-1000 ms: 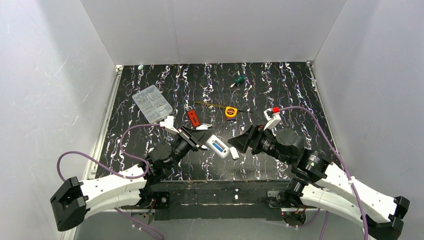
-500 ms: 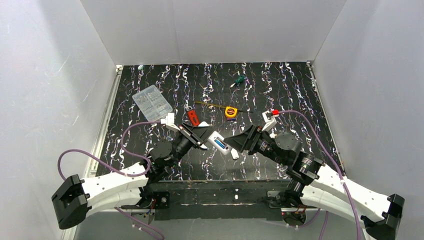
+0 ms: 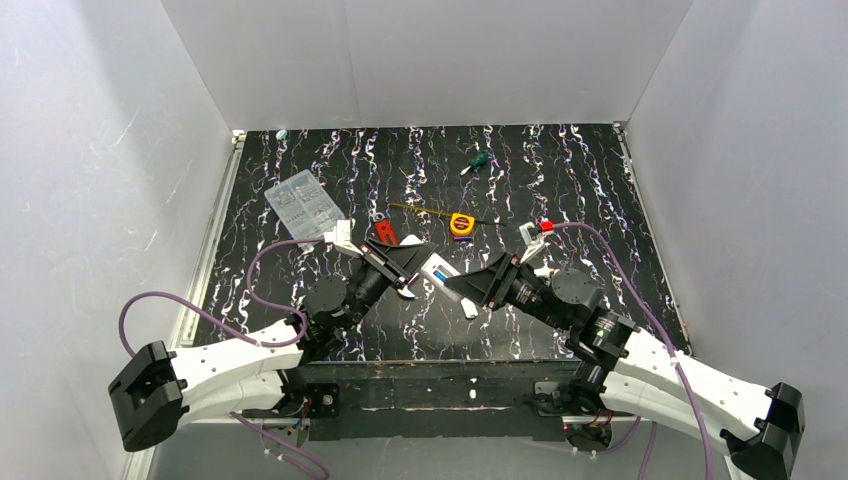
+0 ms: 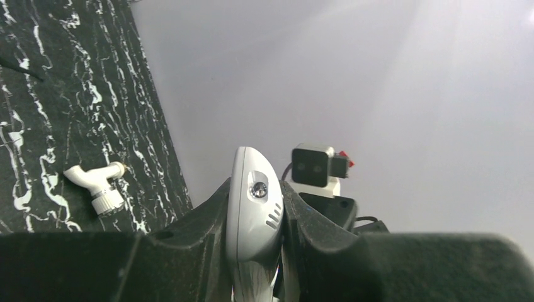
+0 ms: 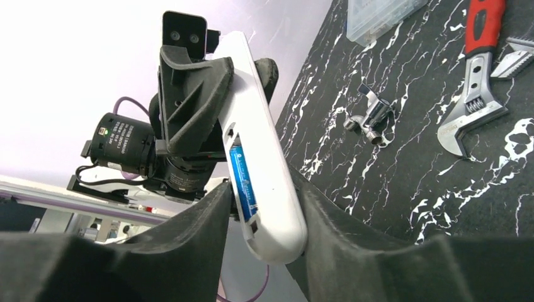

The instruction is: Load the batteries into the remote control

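Over the table's middle, the remote control sits between the left gripper and the right gripper, with a battery in its compartment. Behind it lie an adjustable wrench and, to the right, a tape measure. A compartment box lies toward the left edge and a screwdriver near the far edge.

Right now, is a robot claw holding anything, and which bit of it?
The left gripper clamps the white plastic remote control by its top end. The right gripper straddles the other end; grip unclear.

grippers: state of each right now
Left gripper: closed on the small white oblong plastic remote control.
Right gripper: straddles the remote control's end; grip unclear.
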Available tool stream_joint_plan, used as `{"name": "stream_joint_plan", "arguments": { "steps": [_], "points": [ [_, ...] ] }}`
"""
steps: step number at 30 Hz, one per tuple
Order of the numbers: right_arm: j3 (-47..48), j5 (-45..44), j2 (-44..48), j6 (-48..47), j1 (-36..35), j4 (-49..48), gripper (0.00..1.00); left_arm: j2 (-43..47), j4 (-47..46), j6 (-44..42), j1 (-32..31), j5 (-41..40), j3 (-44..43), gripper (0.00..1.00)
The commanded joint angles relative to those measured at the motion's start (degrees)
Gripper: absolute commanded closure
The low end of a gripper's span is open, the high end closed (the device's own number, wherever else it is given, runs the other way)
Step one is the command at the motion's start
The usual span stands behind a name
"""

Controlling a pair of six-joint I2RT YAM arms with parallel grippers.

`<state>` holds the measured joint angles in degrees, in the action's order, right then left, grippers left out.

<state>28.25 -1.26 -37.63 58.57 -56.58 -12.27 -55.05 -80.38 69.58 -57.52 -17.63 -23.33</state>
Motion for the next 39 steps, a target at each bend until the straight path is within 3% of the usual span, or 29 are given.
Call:
{"name": "stream_joint_plan", "arguments": {
  "steps": [1, 5, 13, 15, 22, 39],
  "points": [
    [-0.9, 2.4, -0.3, 1.8, -0.1, -8.7, 0.53, 0.4, -7.3, -1.5, -0.2, -2.5, -3.1, 1.0],
    [-1.0, 2.8, -0.8, 2.1, -0.1, -10.0, 0.61, 0.3, -7.8, -1.6, -0.2, -2.8, -3.2, 1.0],
    [-1.1, 2.4, -0.1, 2.1, -0.1, -10.5, 0.99, 1.0, -6.2, -1.0, -0.2, -1.6, -2.4, 1.0],
    [-1.0, 2.0, 0.6, 1.9, -0.1, -9.4, 0.99, 1.6, -4.8, -0.1, -0.2, -0.5, -2.2, 0.91],
    [0.6, 3.2, 2.8, -0.4, 0.6, -4.8, 0.99, 4.6, -1.5, 0.5, -0.3, 5.2, -1.6, 0.78],
    [6.6, 11.9, 5.2, -4.3, 4.7, 7.3, 0.99, 7.2, -1.4, -1.1, -0.2, 19.1, -3.9, 0.75]
  ]
}}
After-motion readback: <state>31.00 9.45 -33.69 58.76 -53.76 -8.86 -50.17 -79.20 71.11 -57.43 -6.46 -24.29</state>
